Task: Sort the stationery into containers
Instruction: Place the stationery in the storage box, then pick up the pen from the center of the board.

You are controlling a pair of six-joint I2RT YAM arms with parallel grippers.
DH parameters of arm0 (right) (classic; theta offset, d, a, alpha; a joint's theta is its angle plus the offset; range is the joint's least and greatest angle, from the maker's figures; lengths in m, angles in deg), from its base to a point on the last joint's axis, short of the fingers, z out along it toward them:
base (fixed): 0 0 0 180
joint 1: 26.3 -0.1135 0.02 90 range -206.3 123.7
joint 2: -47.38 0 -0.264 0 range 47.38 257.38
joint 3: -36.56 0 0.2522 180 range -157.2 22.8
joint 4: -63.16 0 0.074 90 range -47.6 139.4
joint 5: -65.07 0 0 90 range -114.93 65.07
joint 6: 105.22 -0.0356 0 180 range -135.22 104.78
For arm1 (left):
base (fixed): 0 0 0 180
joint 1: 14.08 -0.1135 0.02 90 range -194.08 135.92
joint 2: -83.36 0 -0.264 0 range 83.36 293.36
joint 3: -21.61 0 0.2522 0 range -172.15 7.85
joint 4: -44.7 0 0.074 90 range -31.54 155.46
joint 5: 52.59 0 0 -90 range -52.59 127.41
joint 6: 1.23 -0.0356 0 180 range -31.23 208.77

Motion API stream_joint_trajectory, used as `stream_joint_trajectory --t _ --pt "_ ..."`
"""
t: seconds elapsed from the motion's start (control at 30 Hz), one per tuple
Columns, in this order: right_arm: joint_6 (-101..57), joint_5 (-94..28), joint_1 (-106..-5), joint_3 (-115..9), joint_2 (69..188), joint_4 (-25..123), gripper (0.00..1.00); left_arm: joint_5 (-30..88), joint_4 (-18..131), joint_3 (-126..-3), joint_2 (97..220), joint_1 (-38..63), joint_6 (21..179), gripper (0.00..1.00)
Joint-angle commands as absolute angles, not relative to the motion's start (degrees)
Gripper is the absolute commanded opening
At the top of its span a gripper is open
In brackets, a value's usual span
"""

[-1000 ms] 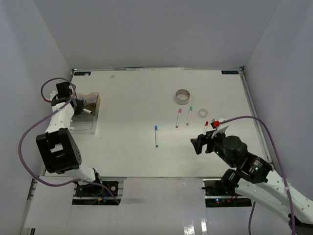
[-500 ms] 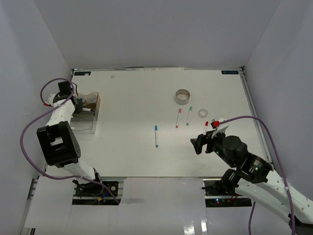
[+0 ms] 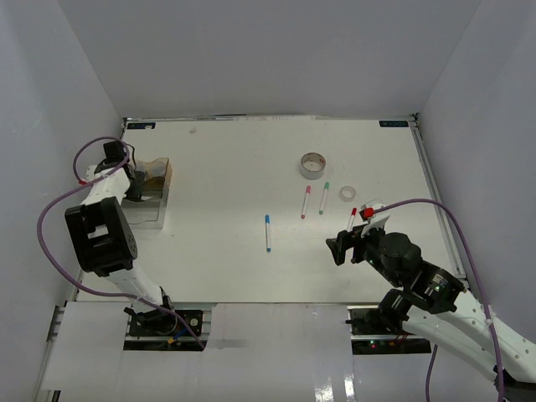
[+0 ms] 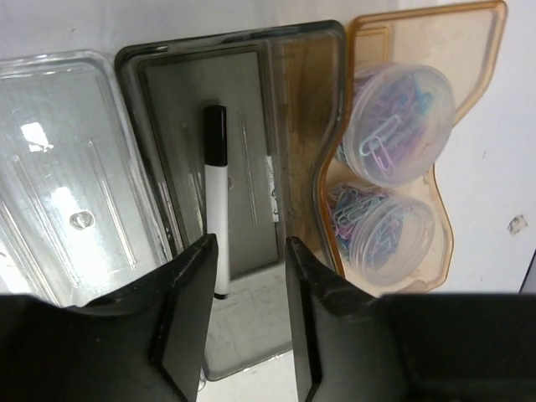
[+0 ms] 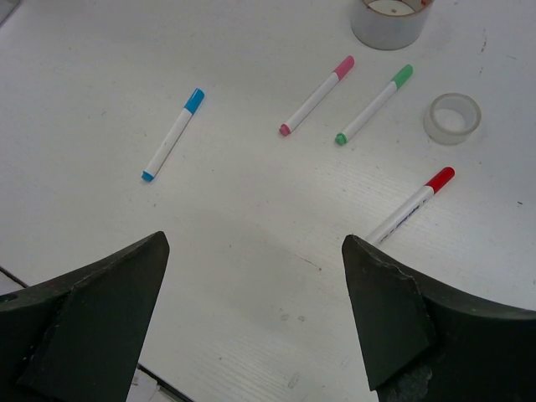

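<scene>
Five markers [image 5: 172, 135], two tapes [image 5: 452, 117], two jars [image 4: 404, 124]

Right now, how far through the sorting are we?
Done: the black marker lies in the grey compartment of the box, and both jars sit in its amber section. In hand: nothing. The left pincer hangs open over that marker, and the right pincer is open over the table. Left: the blue marker, pink marker, green marker, red marker, large tape roll and small tape roll, all on the table.
</scene>
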State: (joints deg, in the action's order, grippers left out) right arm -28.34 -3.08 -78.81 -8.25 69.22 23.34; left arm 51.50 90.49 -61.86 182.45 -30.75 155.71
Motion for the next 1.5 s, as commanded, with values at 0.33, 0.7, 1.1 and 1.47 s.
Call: stream_joint_trajectory --t 0.33,0.7,1.1,1.47 --pt "-28.8 -3.0 -78.7 -8.2 69.5 24.9 0.90 44.5 87.9 -64.0 172.0 -29.6 142.8 0.77" --pt "-29.1 -2.0 -78.7 -8.3 71.1 25.1 0.90 37.8 88.4 -60.8 162.6 -2.3 121.0 0.83" --pt "-29.7 -0.8 -78.8 -7.8 71.0 25.6 0.90 48.7 94.1 -62.6 176.9 27.5 127.9 0.81" --pt "-30.0 -0.6 -78.7 -7.3 70.2 25.7 0.90 51.3 94.8 -63.7 186.3 32.6 131.7 0.63"
